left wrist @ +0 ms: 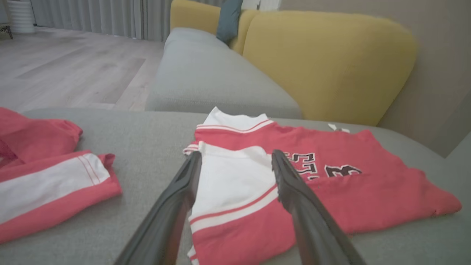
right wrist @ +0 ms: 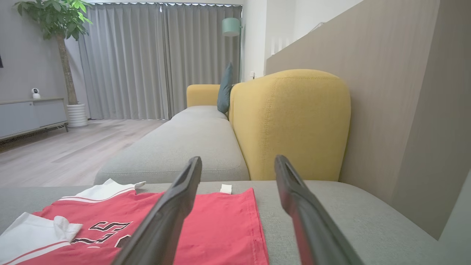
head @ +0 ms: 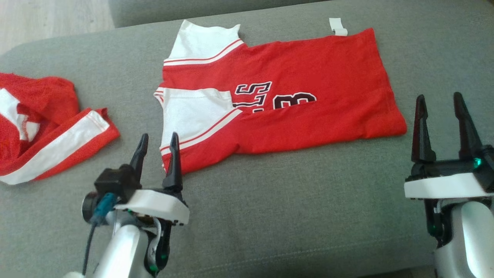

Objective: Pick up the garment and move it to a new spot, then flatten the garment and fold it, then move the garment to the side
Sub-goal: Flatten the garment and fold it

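Observation:
The garment [head: 293, 96] is a red jersey with white sleeves and dark lettering, lying folded lengthwise on the grey sofa cushion [head: 270, 216]. It also appears in the left wrist view [left wrist: 331, 184] and the right wrist view [right wrist: 206, 228]. My left gripper [head: 158, 142] hovers open at the jersey's near-left corner, its fingers framing the white sleeve [left wrist: 232, 180]. My right gripper [head: 440, 100] stands open just right of the jersey's hem, apart from it. Neither holds anything.
A second red and white garment [head: 42, 123] lies crumpled at the cushion's left edge. A white label [head: 338, 26] pokes out at the jersey's far edge. Beyond the cushion stand another grey seat [right wrist: 184, 143] and a yellow backrest [right wrist: 290, 121].

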Controlling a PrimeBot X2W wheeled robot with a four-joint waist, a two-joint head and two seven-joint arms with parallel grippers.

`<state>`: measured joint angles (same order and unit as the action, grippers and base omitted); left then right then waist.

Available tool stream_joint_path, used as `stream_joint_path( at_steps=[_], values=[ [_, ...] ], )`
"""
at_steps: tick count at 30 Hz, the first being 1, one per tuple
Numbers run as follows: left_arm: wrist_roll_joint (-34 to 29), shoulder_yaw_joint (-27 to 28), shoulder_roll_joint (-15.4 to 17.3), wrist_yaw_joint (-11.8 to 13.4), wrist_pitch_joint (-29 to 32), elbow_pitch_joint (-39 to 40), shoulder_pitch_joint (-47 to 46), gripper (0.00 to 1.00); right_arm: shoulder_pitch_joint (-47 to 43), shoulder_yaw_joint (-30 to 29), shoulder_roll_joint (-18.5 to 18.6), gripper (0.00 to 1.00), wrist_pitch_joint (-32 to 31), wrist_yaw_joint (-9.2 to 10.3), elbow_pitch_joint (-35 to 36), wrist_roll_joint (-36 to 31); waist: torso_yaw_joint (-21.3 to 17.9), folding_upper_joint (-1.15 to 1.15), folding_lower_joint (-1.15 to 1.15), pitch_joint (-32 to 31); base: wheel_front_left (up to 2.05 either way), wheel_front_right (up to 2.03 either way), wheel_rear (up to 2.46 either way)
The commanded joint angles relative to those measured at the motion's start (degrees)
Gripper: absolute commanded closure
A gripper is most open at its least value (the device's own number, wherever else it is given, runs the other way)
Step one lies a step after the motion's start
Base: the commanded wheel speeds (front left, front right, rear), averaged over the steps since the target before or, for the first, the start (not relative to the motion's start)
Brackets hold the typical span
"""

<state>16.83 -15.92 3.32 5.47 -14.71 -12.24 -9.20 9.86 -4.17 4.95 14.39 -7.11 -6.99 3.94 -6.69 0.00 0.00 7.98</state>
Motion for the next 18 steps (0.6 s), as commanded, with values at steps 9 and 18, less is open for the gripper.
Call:
stream_joint_path(
  at_steps=[9,18],
  values=[
    [-3.5,0.8,0.6,3.0,2.5,-16.9,-7.8,0.00,2.0,0.5,0.1,0.00,0.6,-0.37,2.6,-0.5,-2.2,0.00,0.00,1.9,0.00,0.00,0.00],
    [-4.3,0.2,1.7,4.3,5.6,-25.0,-10.8,0.00,2.2,0.2,-0.2,0.00,0.6,-0.37,3.0,-0.4,-3.0,0.00,0.00,3.1,0.00,0.00,0.00]
  ],
)
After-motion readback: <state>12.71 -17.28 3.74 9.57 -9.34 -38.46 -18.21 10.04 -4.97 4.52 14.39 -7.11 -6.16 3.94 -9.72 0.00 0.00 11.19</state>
